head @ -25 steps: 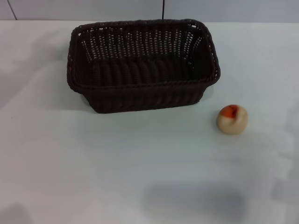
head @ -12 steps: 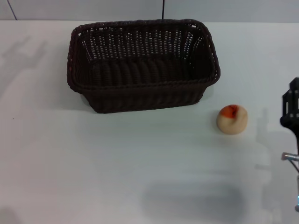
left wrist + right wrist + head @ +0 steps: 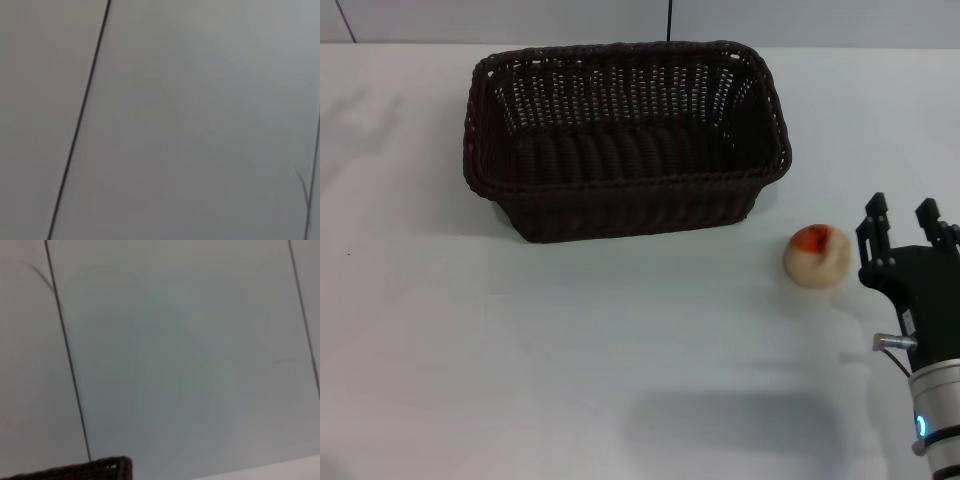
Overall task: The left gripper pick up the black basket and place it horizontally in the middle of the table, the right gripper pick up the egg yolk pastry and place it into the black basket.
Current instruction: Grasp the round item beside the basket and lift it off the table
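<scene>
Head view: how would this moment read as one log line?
black basket mid-table, empty | egg yolk pastry on table | right gripper open beside pastry | left gripper unseen

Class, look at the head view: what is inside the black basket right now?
Nothing shows inside the black basket: only its bare woven floor and far wall. The near wall covers a strip of floor. The egg yolk pastry sits outside on the table, beside the open right gripper.

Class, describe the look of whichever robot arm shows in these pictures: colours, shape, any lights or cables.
Only the right claw shows: matte black, two blocky fingers on a black housing. Below it sits a silver cylindrical wrist with a small blue light, and a short metal stub with a thin cable on its side. The left arm is out of view.
</scene>
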Controlling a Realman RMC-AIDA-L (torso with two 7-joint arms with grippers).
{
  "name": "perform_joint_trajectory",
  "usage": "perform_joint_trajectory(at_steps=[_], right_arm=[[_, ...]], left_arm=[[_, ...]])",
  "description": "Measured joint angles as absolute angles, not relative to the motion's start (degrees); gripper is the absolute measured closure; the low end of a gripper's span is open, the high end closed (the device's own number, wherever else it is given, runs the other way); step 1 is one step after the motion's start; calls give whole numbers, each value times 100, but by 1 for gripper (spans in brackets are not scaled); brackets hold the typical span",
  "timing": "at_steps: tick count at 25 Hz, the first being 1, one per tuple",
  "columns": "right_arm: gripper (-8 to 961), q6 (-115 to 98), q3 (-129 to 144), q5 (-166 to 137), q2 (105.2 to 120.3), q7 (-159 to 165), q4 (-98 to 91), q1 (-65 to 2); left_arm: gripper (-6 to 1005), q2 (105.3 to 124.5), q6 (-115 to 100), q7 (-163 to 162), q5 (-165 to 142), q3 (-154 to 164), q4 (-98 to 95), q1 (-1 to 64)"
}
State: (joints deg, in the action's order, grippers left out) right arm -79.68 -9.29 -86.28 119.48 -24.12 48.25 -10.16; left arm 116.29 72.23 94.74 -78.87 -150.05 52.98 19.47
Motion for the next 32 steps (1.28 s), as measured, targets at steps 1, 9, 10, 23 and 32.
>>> perform_joint_trajectory(at_steps=[1,9,10,23,32], right_arm=[[436,-7910,-924,-8624,11949,-2409,4821,-1031],[441,-7569,-914,-8623,11942,-2355,4785,-1133],[442,-7550,-914,-8625,11943,-2334,4776,-1141],[462,-7105,-994,-8588,11953,-1726,4521,-1179],[476,-6718,-1029,-8581,11955,-1584,4365,-1348]], left_arm=[[426,11629,7223,9474,-7887,-15005,5298,1947],[426,11778,7194,9941,-7836,-15119,5113,1858],[426,11781,7193,10001,-7825,-15128,5027,1870],[426,11779,7245,10011,-7812,-15126,4950,1899],[426,11786,7333,9994,-7788,-15126,4970,1898]])
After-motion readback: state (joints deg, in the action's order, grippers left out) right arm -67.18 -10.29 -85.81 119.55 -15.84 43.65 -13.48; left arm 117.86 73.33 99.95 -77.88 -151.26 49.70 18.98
